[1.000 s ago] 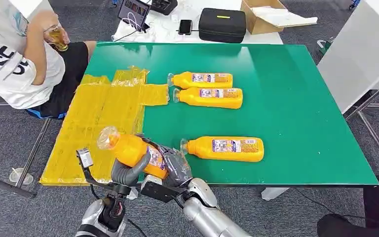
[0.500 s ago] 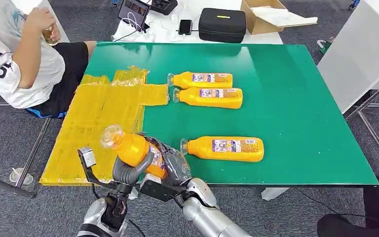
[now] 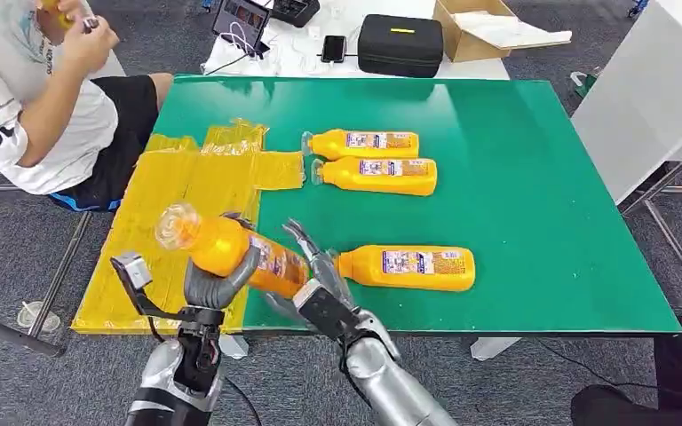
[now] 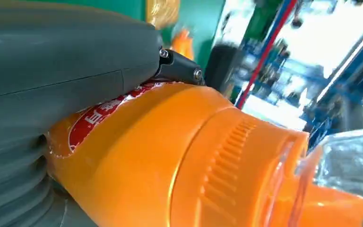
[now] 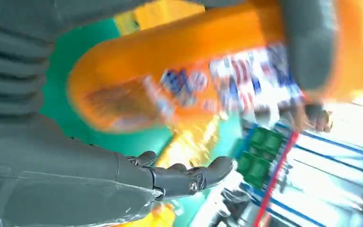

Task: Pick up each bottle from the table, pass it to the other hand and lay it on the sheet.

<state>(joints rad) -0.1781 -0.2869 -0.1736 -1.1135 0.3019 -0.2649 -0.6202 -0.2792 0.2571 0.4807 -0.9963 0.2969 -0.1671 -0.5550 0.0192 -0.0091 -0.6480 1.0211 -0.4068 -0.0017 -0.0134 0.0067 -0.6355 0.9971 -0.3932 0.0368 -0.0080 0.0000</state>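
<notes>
My left hand (image 3: 213, 282) grips an orange bottle (image 3: 231, 251) with a clear cap, held tilted above the near edge of the yellow sheet (image 3: 186, 213). The same bottle (image 4: 184, 161) looms large in the left wrist view, pressed against the hand's grey cover. My right hand (image 3: 313, 271) is just right of the bottle's base with its fingers spread apart and nothing in them; the right wrist view shows those fingers (image 5: 189, 177) apart from the bottle (image 5: 179, 71). Three more orange bottles lie on the green table (image 3: 542, 177): two side by side (image 3: 360, 144) (image 3: 375, 175) and one nearer (image 3: 404, 267).
A person in a white shirt (image 3: 27, 98) sits at the table's far left corner, hands raised to the face. Behind the table lie a black case (image 3: 400, 43), a cardboard box (image 3: 484, 27), a phone and cables. A white surface (image 3: 648, 98) stands at the right.
My right hand has let go of the bottle and spread its fingers. My left hand now carries the bottle alone and has shifted it slightly left and up. The person raised their hands.
</notes>
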